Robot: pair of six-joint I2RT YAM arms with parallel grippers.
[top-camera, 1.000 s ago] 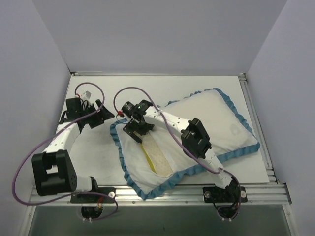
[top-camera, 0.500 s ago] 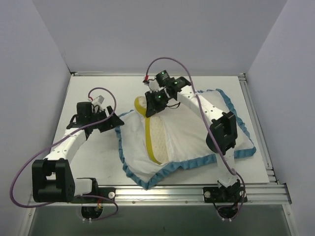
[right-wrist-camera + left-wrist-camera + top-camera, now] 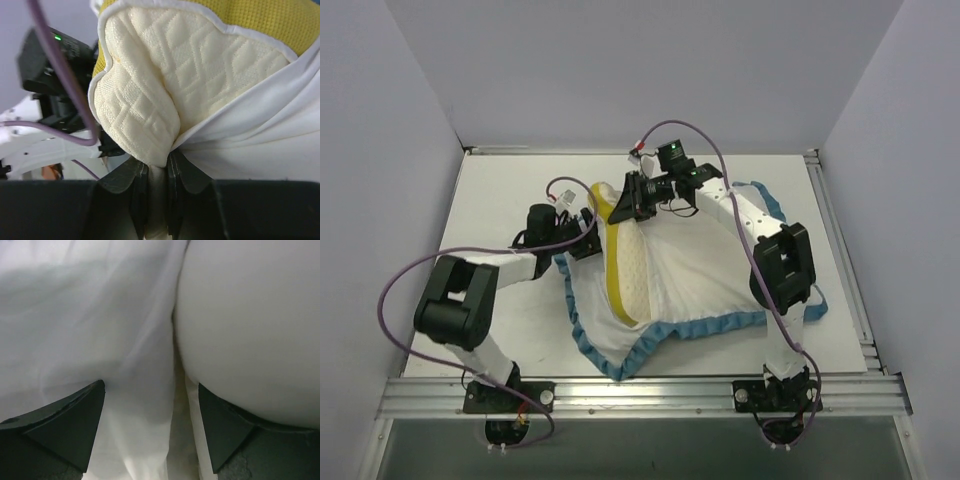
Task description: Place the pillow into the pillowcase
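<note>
Right jaws clamped, left jaws parted.

The cream quilted pillow [image 3: 631, 268], with a yellow side band, stands on its edge, half inside the pillowcase [image 3: 710, 278]. This lies crumpled on the tabletop [image 3: 505, 185], white with a teal ruffle.

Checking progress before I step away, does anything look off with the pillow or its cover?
The pillow is only partly in the pillowcase: its far end pokes out, and the right hand is pinching one corner, squashing it into a fold. The pillowcase lies rumpled, white side up.
</note>
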